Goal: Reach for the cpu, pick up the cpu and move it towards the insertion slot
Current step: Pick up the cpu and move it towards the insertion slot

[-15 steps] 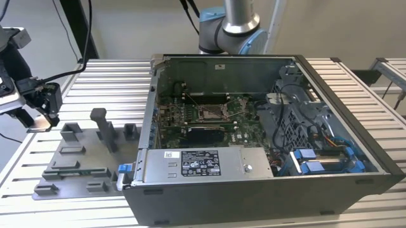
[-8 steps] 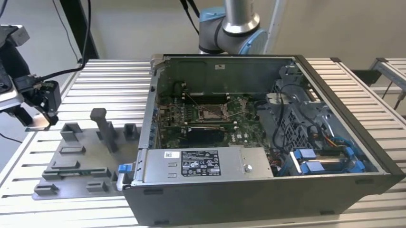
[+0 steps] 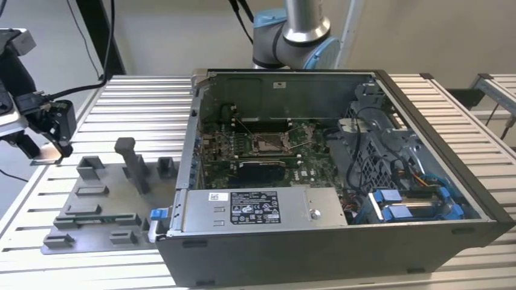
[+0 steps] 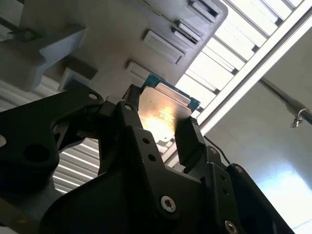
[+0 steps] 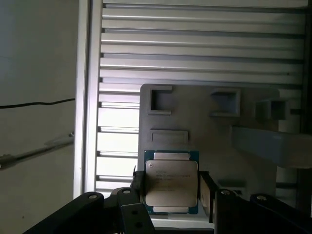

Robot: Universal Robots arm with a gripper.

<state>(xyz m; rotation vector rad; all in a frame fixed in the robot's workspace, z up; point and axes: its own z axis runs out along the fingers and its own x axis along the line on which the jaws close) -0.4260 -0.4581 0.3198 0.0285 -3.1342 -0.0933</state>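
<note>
The cpu, a flat square chip with a pale silver face and a green rim, sits between my gripper's black fingers, which are shut on its two sides. In the second wrist view the cpu catches bright light between the same fingers. In the exterior view my gripper hangs at the far left, just above the slatted table and beside the grey fixture plate. The insertion slot, a silver-framed socket with a dark centre, lies on the green board inside the open computer case, well off to the exterior view's right.
The open computer case has tall metal walls around the board, with a power supply and blue cable clips along its near side. Upright grey blocks stand on the fixture plate between my gripper and the case. The robot's base rises behind the case.
</note>
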